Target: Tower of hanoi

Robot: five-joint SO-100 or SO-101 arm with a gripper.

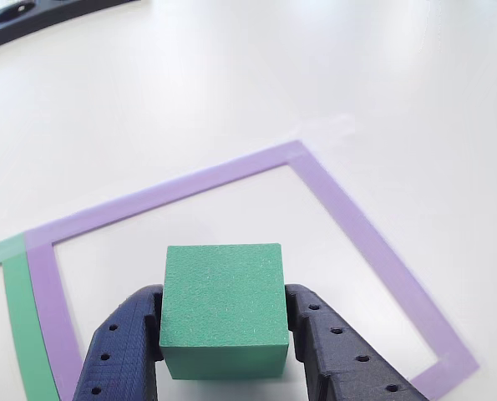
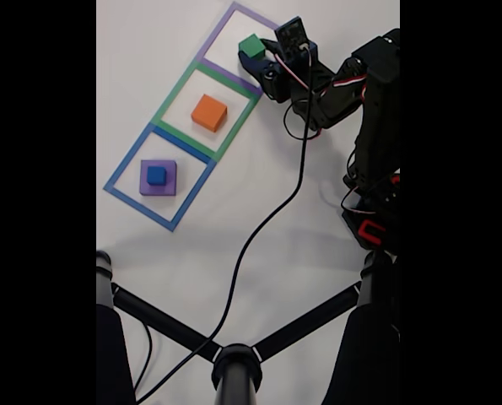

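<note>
On a white worktop (image 2: 234, 219), three taped squares run in a diagonal row in the fixed view. At left, the blue outline (image 2: 159, 177) frames the purple cube (image 2: 159, 178) with the small dark blue cube (image 2: 156, 175) sitting on top. In the middle, the orange cube (image 2: 209, 112) rests inside the green outline (image 2: 207, 114). At right, over the purple outline (image 2: 242, 40), the dark blue tool (image 1: 225, 330) clamps the green cube (image 1: 223, 309) between its two fingers (image 1: 131, 342).
</note>
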